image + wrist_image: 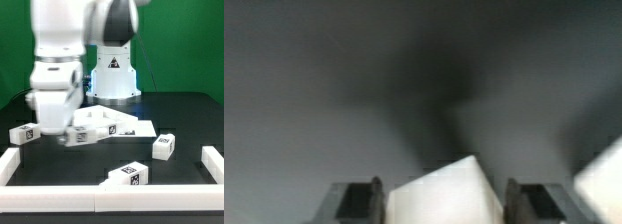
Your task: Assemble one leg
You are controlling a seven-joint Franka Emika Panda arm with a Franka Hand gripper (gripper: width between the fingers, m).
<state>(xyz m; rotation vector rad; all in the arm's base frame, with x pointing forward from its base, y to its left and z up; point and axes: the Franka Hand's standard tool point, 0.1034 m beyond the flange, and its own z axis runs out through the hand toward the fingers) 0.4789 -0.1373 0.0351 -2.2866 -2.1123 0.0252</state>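
BENCH-TOP ASSEMBLY: A white Franka arm (60,60), blurred in the exterior view, stoops over the black bench (60,168), where loose furniture parts lie scattered. One loose leg (25,132) lies at nine o'clock from the claw (72,138), near it but not touching. Its long axis runs roughly nine to three. The claw itself hangs low over the bench beside the flat white panel (112,125). In the wrist view its two fingers (352,200) stand about half closed, most likely gripping the white wedge that shows in the gap. A second leg (130,175) lies at about four o'clock from the claw, toward the front of the bench. A third leg (165,146) sits well off at three o'clock, past the panel. The nearest leg is most likely already in the claw's grip, so the claw would not have to open or shift to reach it.
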